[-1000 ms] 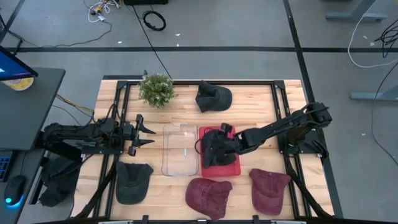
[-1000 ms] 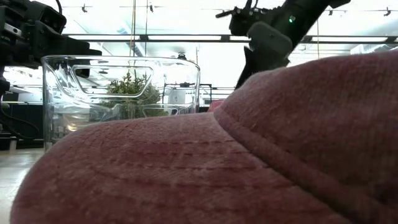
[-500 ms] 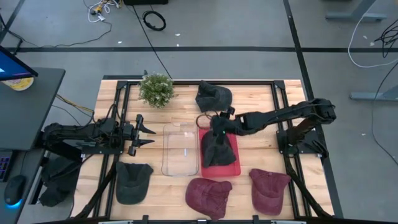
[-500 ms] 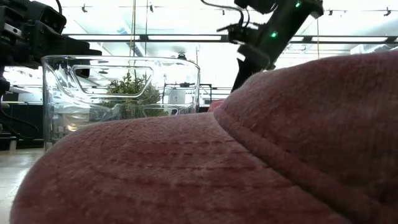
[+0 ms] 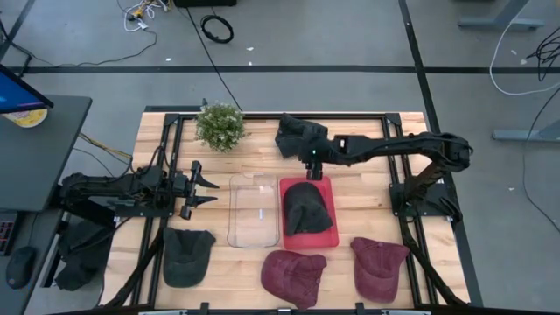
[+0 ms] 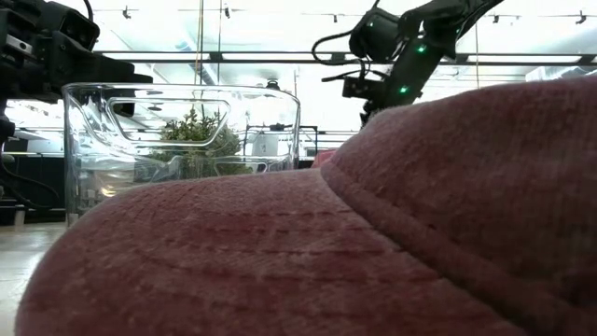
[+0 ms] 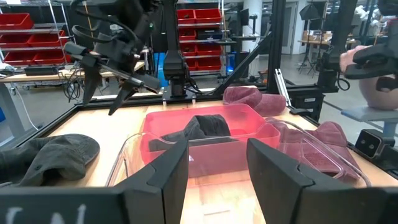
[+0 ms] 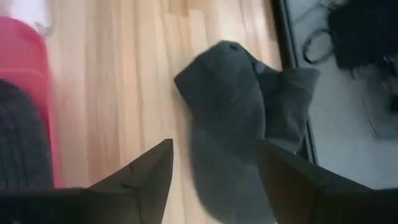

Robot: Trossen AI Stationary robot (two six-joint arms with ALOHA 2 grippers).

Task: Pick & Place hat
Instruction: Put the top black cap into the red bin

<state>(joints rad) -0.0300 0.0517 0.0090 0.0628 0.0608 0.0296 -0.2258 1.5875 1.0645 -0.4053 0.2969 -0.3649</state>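
The right gripper (image 5: 313, 163) is held above the far edge of the red bin (image 5: 329, 239), between it and the dark grey hat (image 5: 300, 136) lying at the far middle of the table. In the right wrist view its two fingers (image 8: 138, 175) are spread wide with nothing between them; that hat (image 8: 239, 118) is framed straight ahead on bare wood.

Risks, as judged:
- If this hat is the next pick, a descent onto the crown alone could pinch loose fabric only, and the hat could slide out on the lift.
- The hat lies close to the far table frame; a push instead of a clean grip could shove it against the rail or off the edge.
- On the return, a hanging brim could catch the red bin's far wall.

Containers:
- Red bin, table centre: one dark hat (image 5: 306, 207) lies in it, slumped toward the far side. It seems fully inside the walls, though the overhead view does not settle this.
- Clear bin (image 5: 253, 210), just left of the red one: nothing is seen in it.

The left gripper (image 5: 202, 189) waits left of the clear bin, fingers (image 7: 158, 176) parted, empty.

Also noted near the front edge: two maroon hats (image 5: 294, 276) and one dark green hat (image 5: 187, 255).
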